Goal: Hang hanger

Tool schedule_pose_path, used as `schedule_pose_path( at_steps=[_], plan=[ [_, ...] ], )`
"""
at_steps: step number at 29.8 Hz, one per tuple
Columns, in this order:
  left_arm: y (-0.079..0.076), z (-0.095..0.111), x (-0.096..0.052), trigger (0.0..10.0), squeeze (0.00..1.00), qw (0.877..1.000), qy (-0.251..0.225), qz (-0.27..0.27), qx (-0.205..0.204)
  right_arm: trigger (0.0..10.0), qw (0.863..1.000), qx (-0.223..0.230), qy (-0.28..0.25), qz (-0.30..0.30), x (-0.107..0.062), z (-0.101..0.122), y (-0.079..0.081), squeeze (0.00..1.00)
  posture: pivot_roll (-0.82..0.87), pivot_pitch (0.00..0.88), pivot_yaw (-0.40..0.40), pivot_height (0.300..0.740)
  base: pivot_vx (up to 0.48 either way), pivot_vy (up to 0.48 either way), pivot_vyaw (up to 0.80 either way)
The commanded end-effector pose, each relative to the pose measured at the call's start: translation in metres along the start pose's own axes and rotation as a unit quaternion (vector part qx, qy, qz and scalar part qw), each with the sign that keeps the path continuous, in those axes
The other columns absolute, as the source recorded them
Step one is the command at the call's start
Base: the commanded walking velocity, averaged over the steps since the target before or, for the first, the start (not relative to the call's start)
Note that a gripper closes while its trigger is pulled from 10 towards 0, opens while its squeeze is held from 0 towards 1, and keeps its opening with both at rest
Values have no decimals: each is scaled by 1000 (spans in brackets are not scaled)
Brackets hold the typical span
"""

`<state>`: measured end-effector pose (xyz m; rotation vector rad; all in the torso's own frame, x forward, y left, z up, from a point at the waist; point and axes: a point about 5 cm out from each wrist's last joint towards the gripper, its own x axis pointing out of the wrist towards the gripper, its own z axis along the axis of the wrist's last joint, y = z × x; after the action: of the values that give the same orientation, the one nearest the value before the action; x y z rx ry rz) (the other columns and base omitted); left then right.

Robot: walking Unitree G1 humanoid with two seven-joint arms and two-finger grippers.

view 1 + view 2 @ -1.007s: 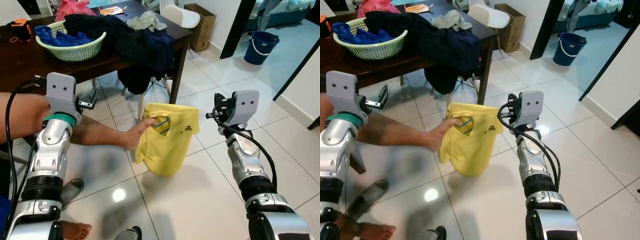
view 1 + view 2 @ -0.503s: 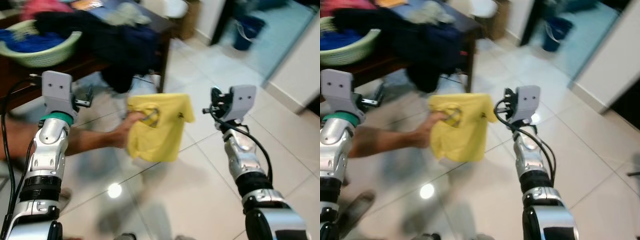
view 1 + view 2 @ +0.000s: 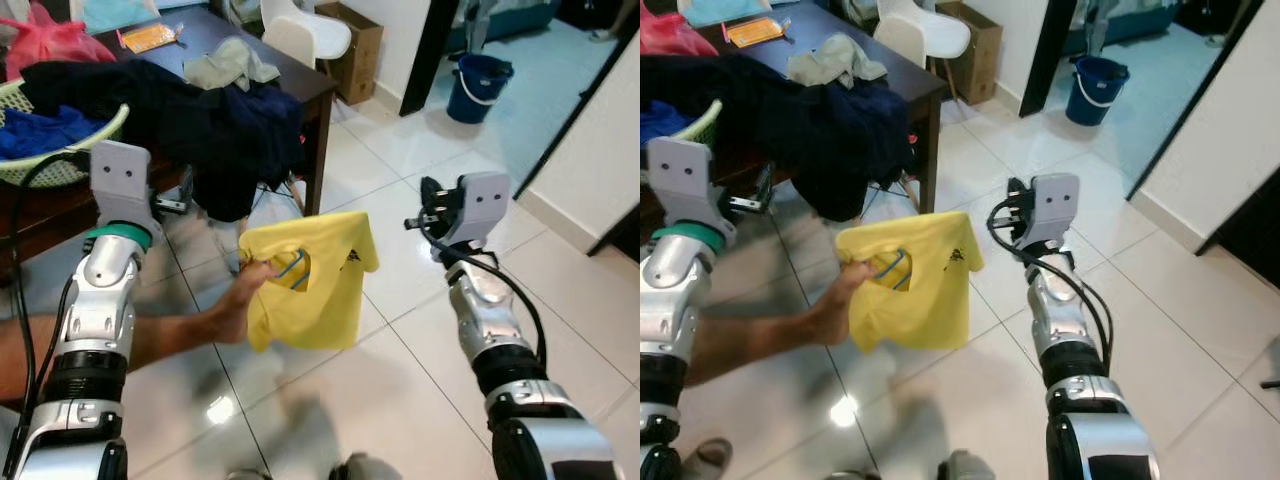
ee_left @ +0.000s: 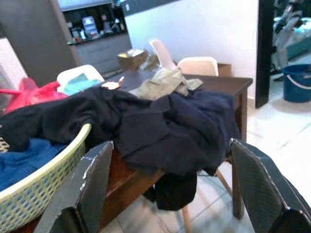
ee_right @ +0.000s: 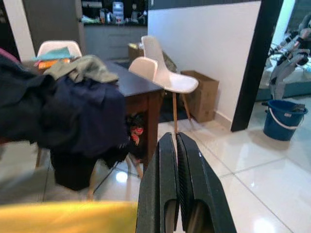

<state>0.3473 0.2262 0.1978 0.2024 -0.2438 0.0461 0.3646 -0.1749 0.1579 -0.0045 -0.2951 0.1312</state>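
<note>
A person's hand holds up a yellow shirt on a blue hanger that shows through the neck opening. The shirt hangs over the tiled floor between my two arms. My left gripper is raised to the left of the shirt, near the table; its fingers stand wide apart, open and empty. My right gripper is raised to the right of the shirt, its fingers pressed together with nothing between them. The shirt's yellow edge lies low in the right wrist view.
A dark wooden table stands ahead on the left, heaped with dark clothes, with a green laundry basket on it. Behind it are a white chair and a cardboard box. A blue bucket sits in the doorway.
The whole view has shifted, so the camera has moved. The person's arm now reaches in from lower down, still holding the shirt between my arms. Both grippers keep their states.
</note>
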Motion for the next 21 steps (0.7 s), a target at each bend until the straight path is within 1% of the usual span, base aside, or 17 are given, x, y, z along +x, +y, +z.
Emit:
schedule_pose_path(
  at_steps=[1, 4, 6, 8, 10, 12, 15, 16, 17, 18, 19, 20, 21],
  plan=[
    [-3, -2, -1, 10000, 0, 1000, 4, -8, -4, 10000, 1000, 2, 2, 0, 0, -1, 0, 0, 64, 0, 14, 740, 0, 0, 0],
    [-5, -1, -3, 10000, 0, 1000, 1, -16, -8, 10000, 1000, 1, 3, 4, -1, -2, 2, 0, 67, 0, 10, 740, 0, 0, 0],
    [-9, -1, -5, 10000, 0, 1000, -1, -27, -13, 10000, 1000, 0, 8, 18, -1, -4, 6, 0, 70, 0, 6, 740, 0, 0, 0],
    [-9, -1, -5, 10000, 0, 1000, -1, -27, -13, 10000, 1000, 0, 8, 18, -1, -4, 6, 0, 70, 0, 6, 740, 0, 0, 0],
    [-9, -1, -7, 10000, 0, 999, 0, -31, -16, 10000, 999, 0, 23, 37, -3, -10, 11, 0, 79, 0, 0, 740, 0, 0, 0],
    [-9, -1, -7, 10000, 0, 999, 0, -31, -16, 10000, 999, 0, 23, 37, -3, -10, 11, 0, 79, 0, 0, 740, 0, 0, 0],
    [-2, -9, -13, 10000, 0, 999, 16, -31, -24, 10000, 996, -3, 71, 58, -11, -29, 17, 0, 93, 0, -9, 740, 0, 0, 0],
    [-2, -9, -13, 10000, 0, 999, 16, -31, -24, 10000, 996, -3, 71, 58, -11, -29, 17, 0, 93, 0, -9, 740, 0, 0, 0],
    [1, -14, -17, 10000, 0, 999, 26, -31, -19, 10000, 993, 14, 95, 61, -16, -38, 17, 0, 99, 0, -15, 740, 0, 0, 0],
    [3, -19, -21, 10000, 0, 999, 34, -32, -10, 10000, 983, 59, 140, 98, -25, -52, 24, 0, 100, 0, -15, 740, 0, 0, 0],
    [3, -19, -21, 10000, 0, 999, 34, -32, -10, 10000, 983, 59, 140, 98, -25, -52, 24, 0, 100, 0, -15, 740, 0, 0, 0],
    [4, -22, -24, 10000, 0, 999, 39, -32, -3, 10000, 973, 95, 168, 126, -31, -61, 30, 0, 100, 0, -15, 740, 0, 0, 0],
    [5, -24, -25, 10000, 0, 999, 41, -33, 1, 10000, 965, 118, 183, 144, -36, -66, 34, 0, 100, 0, -15, 740, 0, 0, 0]
  ],
)
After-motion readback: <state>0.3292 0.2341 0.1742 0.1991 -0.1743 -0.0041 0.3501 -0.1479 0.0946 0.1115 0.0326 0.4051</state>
